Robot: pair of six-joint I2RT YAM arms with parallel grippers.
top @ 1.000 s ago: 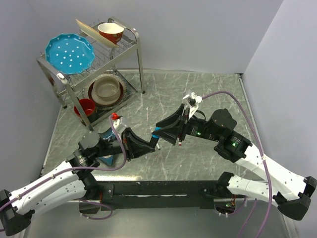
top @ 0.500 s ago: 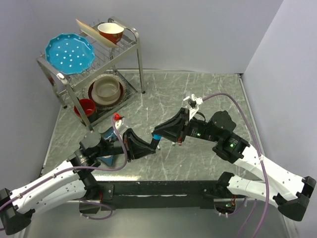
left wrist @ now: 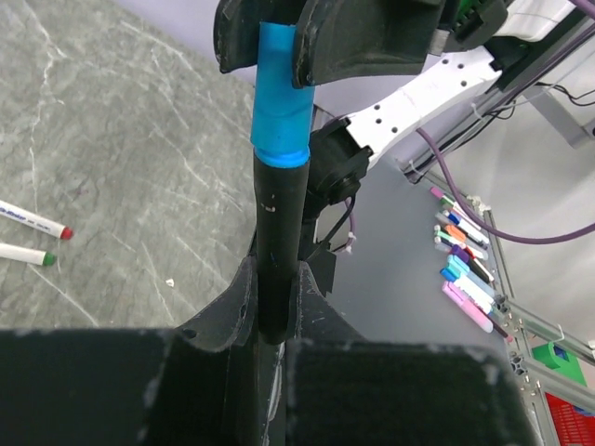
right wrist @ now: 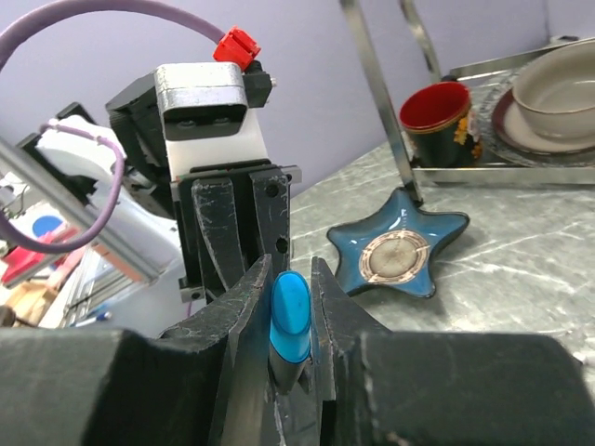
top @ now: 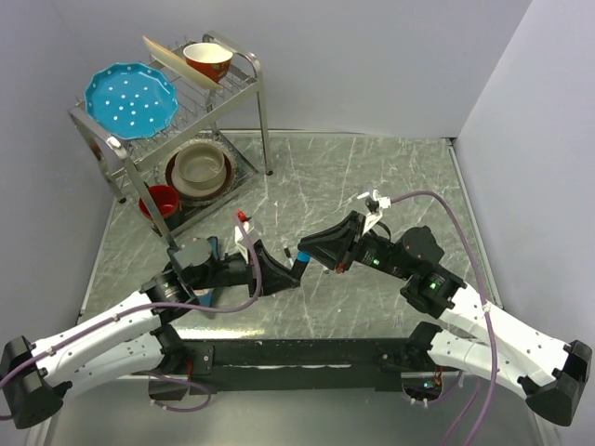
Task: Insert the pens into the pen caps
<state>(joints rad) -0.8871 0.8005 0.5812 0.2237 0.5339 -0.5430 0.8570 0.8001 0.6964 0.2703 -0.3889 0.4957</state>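
A dark, thick pen (left wrist: 277,251) stands up between the pads of my left gripper (left wrist: 276,297), which is shut on its barrel. A blue pen cap (left wrist: 282,102) sits on the pen's far end. My right gripper (right wrist: 291,279) is shut on that blue cap (right wrist: 290,316), facing the left gripper (right wrist: 240,232) head-on. In the top view the two grippers meet over the table's middle at the blue cap (top: 303,259). Two white pens lie on the table, one red-tipped (left wrist: 33,219) and one green-tipped (left wrist: 23,253).
A metal dish rack (top: 244,79) stands at the back left with a blue plate (top: 130,99), bowls and a red cup (top: 160,200). A blue star-shaped dish (right wrist: 400,255) lies on the table beside the left arm.
The right jaws have closed onto the blue cap. The left gripper has pushed rightward with the pen, and the right gripper has drawn back and settled lower.
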